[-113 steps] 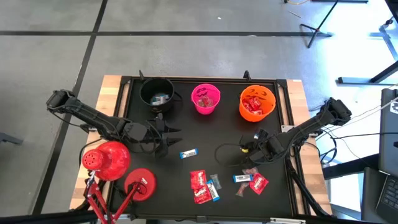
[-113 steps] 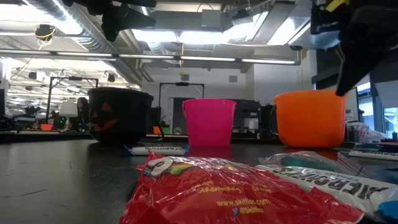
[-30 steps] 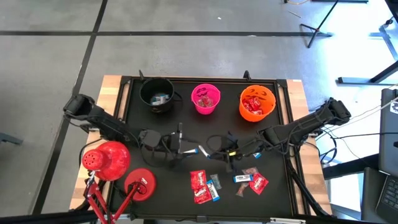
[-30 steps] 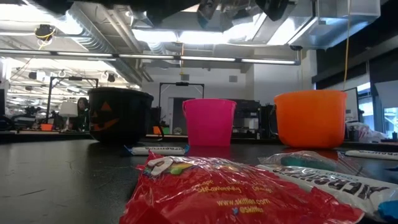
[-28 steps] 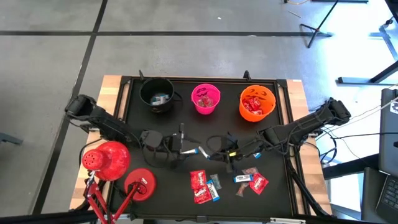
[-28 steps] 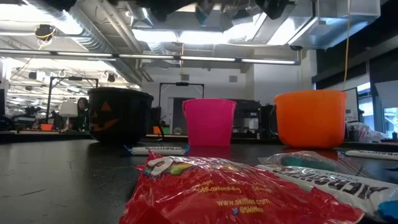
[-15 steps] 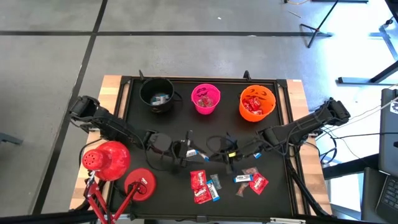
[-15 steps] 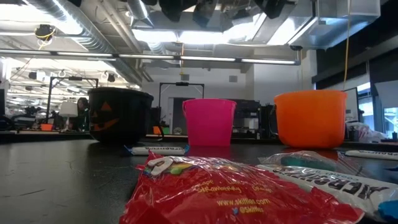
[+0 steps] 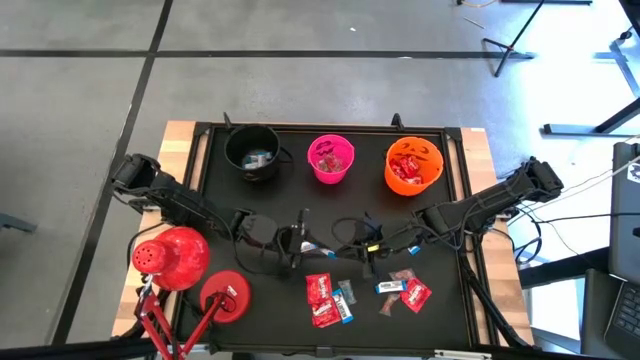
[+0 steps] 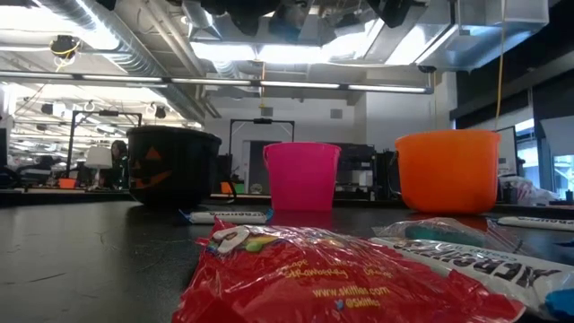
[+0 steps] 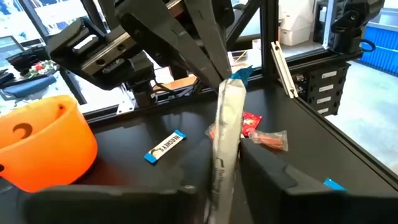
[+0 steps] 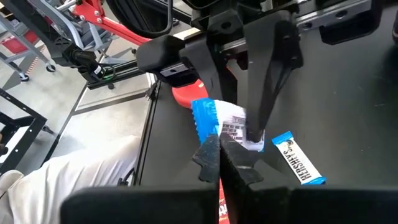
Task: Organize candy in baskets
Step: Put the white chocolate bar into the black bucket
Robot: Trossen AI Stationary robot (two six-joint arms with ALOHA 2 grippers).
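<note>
A blue-and-white candy bar (image 11: 227,118) (image 12: 229,127) hangs in the air over the table's middle, between my two grippers. My left gripper (image 9: 300,240) (image 11: 221,193) is shut on one end, and my right gripper (image 9: 348,247) (image 12: 219,158) is shut on the other. A second bar (image 12: 298,158) (image 10: 224,215) lies flat on the table below. Along the far edge stand the black bucket (image 9: 252,152), the pink bucket (image 9: 331,158) and the orange bucket (image 9: 412,166), each with candy inside. Loose red and blue sweets (image 9: 320,290) lie near the front. My left gripper pinches the bar's left end (image 11: 217,174) between its two fingers (image 12: 264,81), coming level from the table's left and lying along the bar. The bar is lifted clear and spans across to the other gripper. My right gripper pinches the bar's opposite, blue-tipped end (image 11: 239,73) (image 12: 214,134) between its fingers (image 11: 205,50), coming from the table's right and slanting slightly down. The bar stands on edge, clear of the table.
Two red dome lamp heads (image 9: 170,257) (image 9: 225,297) with red legs stand at the near left corner. More sweets (image 9: 400,288) lie near the front right. The black mat (image 9: 230,200) is bare between the buckets and the arms.
My left gripper has moved toward the table's right and a little nearer, up to my right gripper and the bar it holds. The right arm has moved toward the table's left. The bar on the table has not moved.
</note>
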